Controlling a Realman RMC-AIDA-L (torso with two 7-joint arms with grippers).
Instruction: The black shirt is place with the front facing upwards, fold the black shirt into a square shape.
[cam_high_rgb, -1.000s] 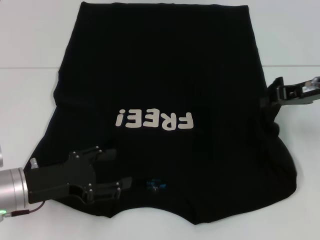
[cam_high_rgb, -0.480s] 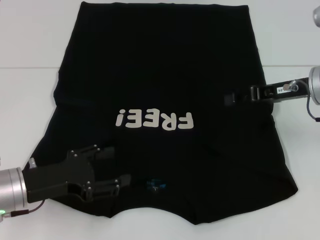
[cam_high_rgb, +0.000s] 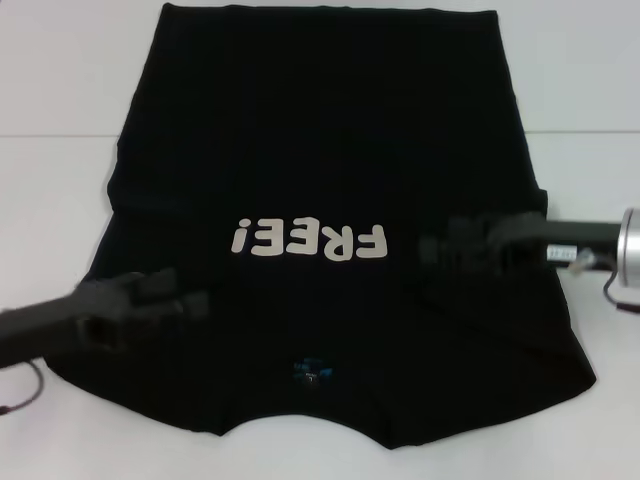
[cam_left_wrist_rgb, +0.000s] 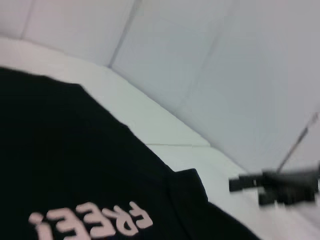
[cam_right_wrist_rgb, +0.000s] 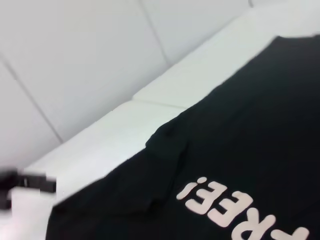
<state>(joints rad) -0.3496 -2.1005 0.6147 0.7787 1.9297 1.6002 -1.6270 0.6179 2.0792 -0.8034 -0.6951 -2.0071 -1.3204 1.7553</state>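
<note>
Black shirt (cam_high_rgb: 320, 150) lies flat on the white table (cam_high_rgb: 50, 180), both tools over it, grippers open.

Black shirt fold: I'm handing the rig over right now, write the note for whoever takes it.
Left gripper: over the shirt's left sleeve area, near the collar end; blurred, but its jaws are open.
Right gripper: over the shirt's right side, beside the FREE! lettering; also blurred.
Black shirt: on the white table, front up, collar toward the robot, sleeves spread out flat.
Done: no folds yet.
Left: fold the body into a square.
</note>
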